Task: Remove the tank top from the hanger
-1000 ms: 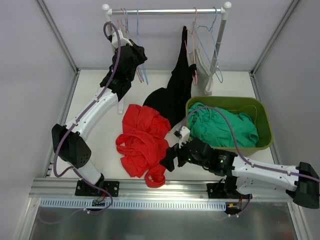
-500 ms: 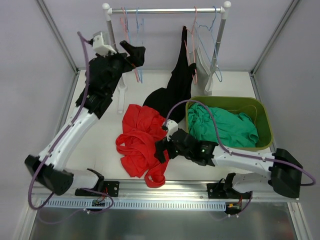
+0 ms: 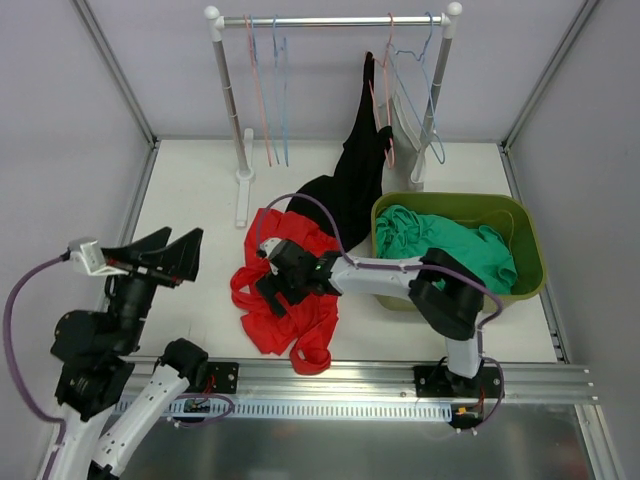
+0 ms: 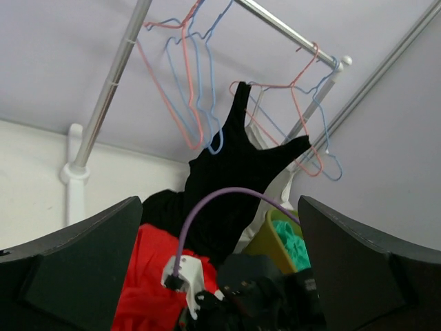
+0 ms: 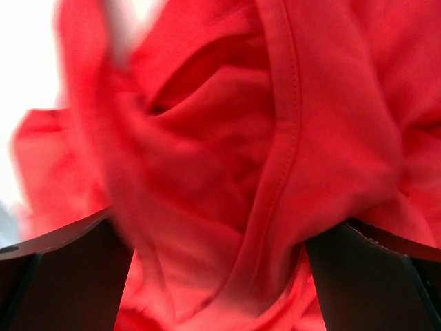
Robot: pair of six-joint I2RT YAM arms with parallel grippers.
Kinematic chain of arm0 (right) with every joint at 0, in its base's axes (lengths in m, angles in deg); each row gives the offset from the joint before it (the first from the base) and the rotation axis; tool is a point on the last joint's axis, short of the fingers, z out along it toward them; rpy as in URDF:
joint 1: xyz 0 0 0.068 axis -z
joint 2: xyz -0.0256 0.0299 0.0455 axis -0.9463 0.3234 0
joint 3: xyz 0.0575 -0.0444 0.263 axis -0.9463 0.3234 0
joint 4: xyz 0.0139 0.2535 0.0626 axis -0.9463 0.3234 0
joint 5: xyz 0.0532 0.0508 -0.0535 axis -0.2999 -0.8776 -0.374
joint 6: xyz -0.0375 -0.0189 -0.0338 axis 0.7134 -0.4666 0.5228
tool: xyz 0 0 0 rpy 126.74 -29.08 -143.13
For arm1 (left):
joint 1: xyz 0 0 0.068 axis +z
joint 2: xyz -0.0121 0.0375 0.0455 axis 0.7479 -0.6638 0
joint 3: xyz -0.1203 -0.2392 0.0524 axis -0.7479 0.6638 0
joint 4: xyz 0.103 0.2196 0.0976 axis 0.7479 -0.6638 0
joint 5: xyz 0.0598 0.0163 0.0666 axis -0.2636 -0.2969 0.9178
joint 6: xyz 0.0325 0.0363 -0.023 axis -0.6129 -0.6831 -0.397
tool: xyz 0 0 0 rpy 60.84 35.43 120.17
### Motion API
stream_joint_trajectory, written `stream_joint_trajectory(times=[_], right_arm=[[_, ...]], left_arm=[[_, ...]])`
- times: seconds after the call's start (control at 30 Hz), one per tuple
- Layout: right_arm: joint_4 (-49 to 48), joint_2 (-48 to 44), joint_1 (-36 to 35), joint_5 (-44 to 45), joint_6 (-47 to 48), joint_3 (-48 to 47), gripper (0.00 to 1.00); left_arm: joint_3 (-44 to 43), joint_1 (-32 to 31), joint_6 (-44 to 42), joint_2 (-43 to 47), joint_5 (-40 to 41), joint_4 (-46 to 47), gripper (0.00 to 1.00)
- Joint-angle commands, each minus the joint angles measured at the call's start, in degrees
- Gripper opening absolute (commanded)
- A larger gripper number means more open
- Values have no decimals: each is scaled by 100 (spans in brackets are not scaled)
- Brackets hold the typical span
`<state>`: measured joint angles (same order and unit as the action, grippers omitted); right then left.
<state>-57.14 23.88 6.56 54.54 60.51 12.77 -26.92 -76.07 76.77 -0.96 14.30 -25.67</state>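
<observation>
The black tank top (image 3: 358, 150) hangs by both straps from a pink hanger (image 3: 389, 60) at the right of the rail, and its lower part is draped on the table. The left wrist view shows the tank top (image 4: 234, 172) and hanger (image 4: 296, 103) far off. My left gripper (image 3: 180, 240) is open and empty at the near left, far from the rail. My right gripper (image 3: 264, 293) is open low over a red garment (image 3: 290, 305), whose cloth (image 5: 227, 152) bunches between its fingers (image 5: 62, 283).
A green bin (image 3: 530, 235) with green clothes stands at the right. Empty pink and blue hangers (image 3: 268, 90) hang at the left of the rail (image 3: 320, 20). A white garment (image 3: 406, 125) hangs beside the tank top. The rack's left post (image 3: 232, 110) stands on the table.
My left arm has swung back from the rail to the near left and its jaws have opened. My right arm has reached left across the red garment.
</observation>
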Motion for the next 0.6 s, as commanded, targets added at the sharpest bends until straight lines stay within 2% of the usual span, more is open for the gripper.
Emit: stream_joint_trajectory(times=[0.0,0.07,0.17,0.2,0.27,0.3,0.57], right_arm=[[1044,730,-195,806,159,-511,99],[1090,845,-327,1194,168,-609,99],[1047,784,-407,1284,150,-652,74],[1046,740,-415,1318,159,-687,43],[1020,477,-415,1406,238,-740,11],[1003,346,-415,1442,264,-741,0],[958,-1544,-407,1424,703,-924,0]], left_arm=[[-265,33,-417,501,215,-1551,99],[-406,33,-593,765,206,-2220,99],[-224,41,-1006,1081,442,-2696,99],[-91,33,-1024,1160,679,-2757,99],[364,41,-911,1486,830,-2863,99],[445,33,-858,1556,891,-2864,99],[376,41,-980,1513,602,-2881,99]])
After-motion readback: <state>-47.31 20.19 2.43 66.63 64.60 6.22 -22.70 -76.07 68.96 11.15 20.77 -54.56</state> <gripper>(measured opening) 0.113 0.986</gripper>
